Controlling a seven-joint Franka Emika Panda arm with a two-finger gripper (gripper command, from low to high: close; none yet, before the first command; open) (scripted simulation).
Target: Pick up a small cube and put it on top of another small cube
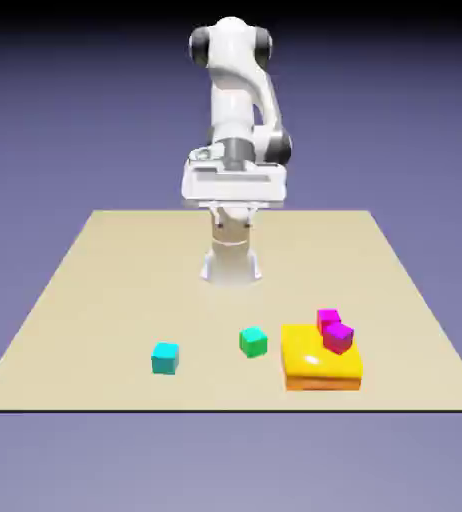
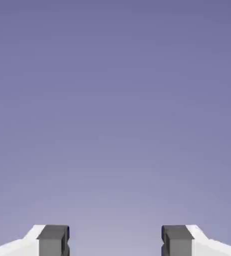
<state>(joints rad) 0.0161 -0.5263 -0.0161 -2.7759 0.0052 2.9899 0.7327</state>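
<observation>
Claw (image 2: 115,240) released, high at the far edge — descending off-centre could knock the green cube (image 1: 253,342) toward the near cyan cube (image 1: 165,357).

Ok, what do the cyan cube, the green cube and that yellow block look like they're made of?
All rendered, so this is only a guess. The cyan cube and green cube look like matte plastic: flat, even colour, no grain or glare. The yellow block looks glossier, perhaps foam or plastic, with rounded edges and an orange lower band.
</observation>
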